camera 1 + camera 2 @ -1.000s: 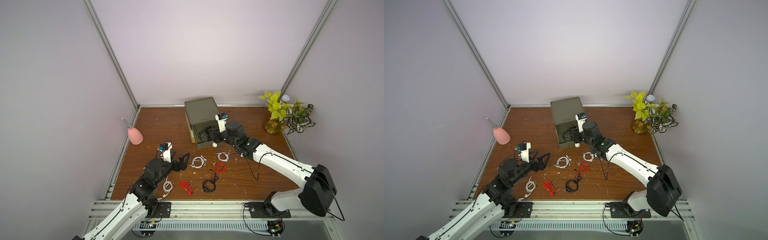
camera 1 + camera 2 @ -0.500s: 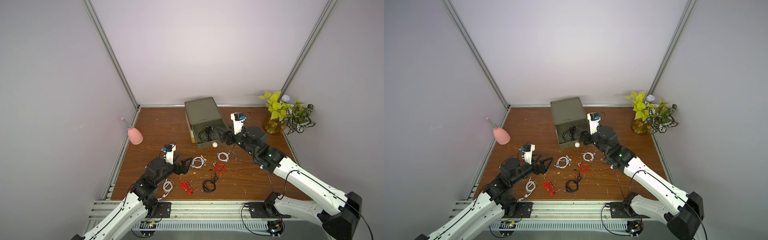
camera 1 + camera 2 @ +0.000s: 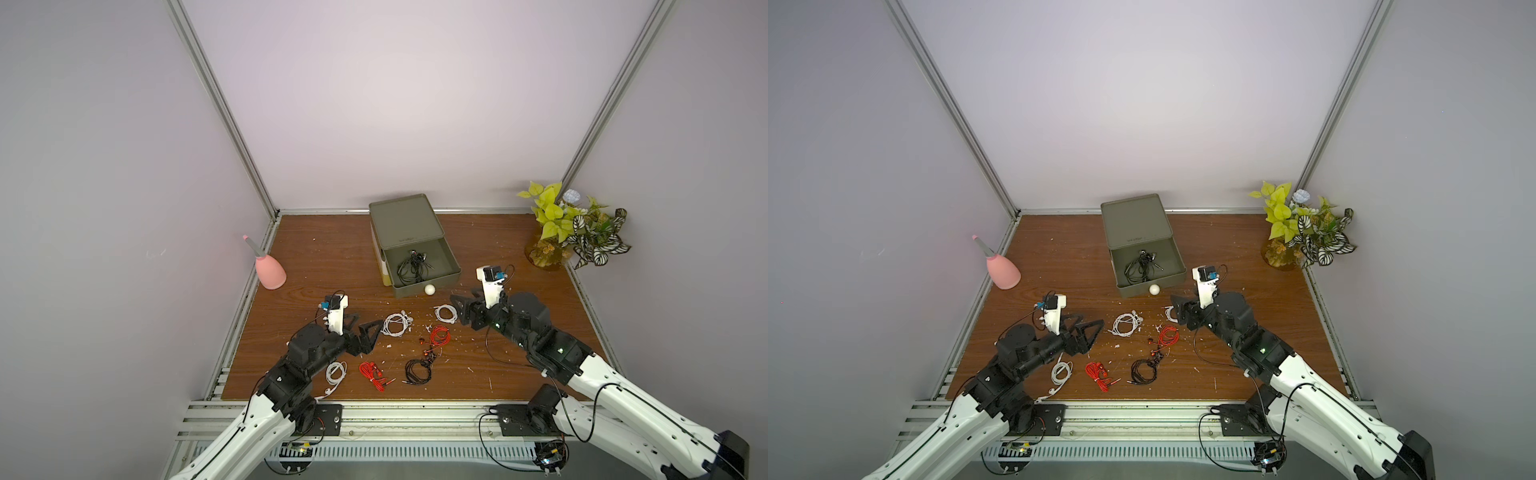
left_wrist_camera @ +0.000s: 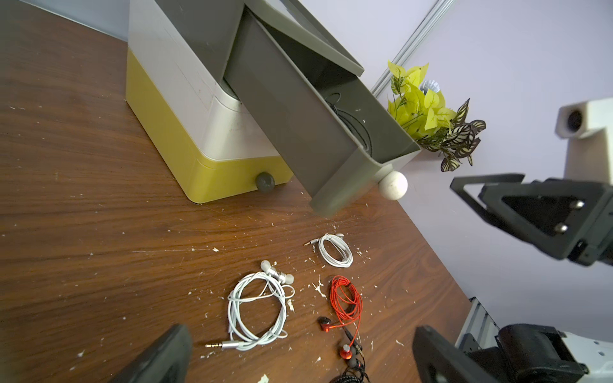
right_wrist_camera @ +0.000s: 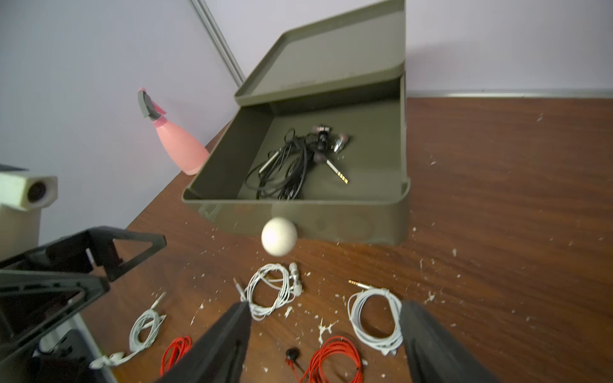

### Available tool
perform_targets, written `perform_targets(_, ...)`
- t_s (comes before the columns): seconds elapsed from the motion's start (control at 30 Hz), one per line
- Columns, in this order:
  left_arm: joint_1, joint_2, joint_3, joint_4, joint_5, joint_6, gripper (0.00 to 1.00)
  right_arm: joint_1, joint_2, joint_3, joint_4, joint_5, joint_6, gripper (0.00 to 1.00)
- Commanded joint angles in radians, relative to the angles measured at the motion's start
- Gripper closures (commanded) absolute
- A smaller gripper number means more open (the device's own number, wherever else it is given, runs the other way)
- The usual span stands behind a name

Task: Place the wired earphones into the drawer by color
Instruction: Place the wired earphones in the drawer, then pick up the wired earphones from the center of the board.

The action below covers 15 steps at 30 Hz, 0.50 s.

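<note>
Now right hand [image 3: 459, 312] open, empty, above white earphones [image 3: 444, 313].

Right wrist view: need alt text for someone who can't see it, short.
An olive-grey drawer with a white ball knob stands pulled open, black earphones tangled inside. On the brown table in front lie white and red earphone coils, between the open right gripper fingers. A pink spray bottle stands behind.

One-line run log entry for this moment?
top drawer: open, black earphones inside | left gripper: open, empty | right gripper: open, empty, near white earphones | table: three white, two red, one black
</note>
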Motion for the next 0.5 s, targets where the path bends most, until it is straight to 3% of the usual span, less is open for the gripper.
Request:
perform_targets(0.0, -0.007, -0.002, -0.011, 0.029, -0.051, -0.023, 0.0, 0.018, -0.018, -0.062, -0.015, -0.119, 0.104, 0.27)
perform_targets(0.17, -0.007, 0.015, -0.009, 0.061, -0.124, -0.041, 0.0, 0.075, -0.028, -0.176, 0.046, -0.177, 0.209, 0.32)
perform_targets(0.47, -0.007, 0.023, -0.01, 0.088, -0.231, -0.077, 0.0, 0.205, 0.007, -0.255, 0.09, -0.125, 0.304, 0.34)
